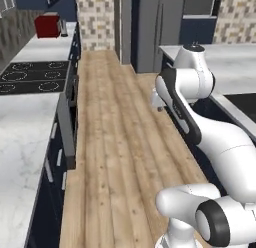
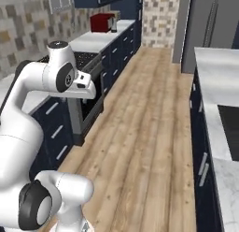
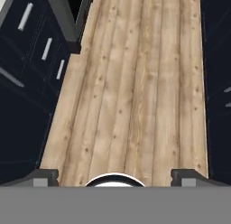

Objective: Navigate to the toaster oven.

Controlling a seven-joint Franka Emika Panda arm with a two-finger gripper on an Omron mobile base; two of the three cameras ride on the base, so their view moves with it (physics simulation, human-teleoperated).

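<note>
Floorboards (image 1: 120, 142) of pale wood run straight ahead as a long open aisle between two rows of dark blue cabinets. Near the far end of the left-hand counter (image 1: 40, 49) sits the toaster oven (image 1: 47, 26), a dark red box short of the back corner, well apart from the robot; from the right base view the toaster oven (image 2: 102, 22) shows just beside a small grey appliance. Nearer than the toaster oven along the same counter lies the black cooktop (image 1: 32, 78), and below it the oven door (image 1: 67, 122) juts a little past the cabinet fronts into the aisle. Opposite the toaster oven, across the aisle, a tall grey fridge (image 1: 150, 32) stands beyond the right counter's edge (image 2: 219, 133). The gripper (image 3: 115, 178) points down at bare floor, its two dark tips standing wide apart with nothing between them.
</note>
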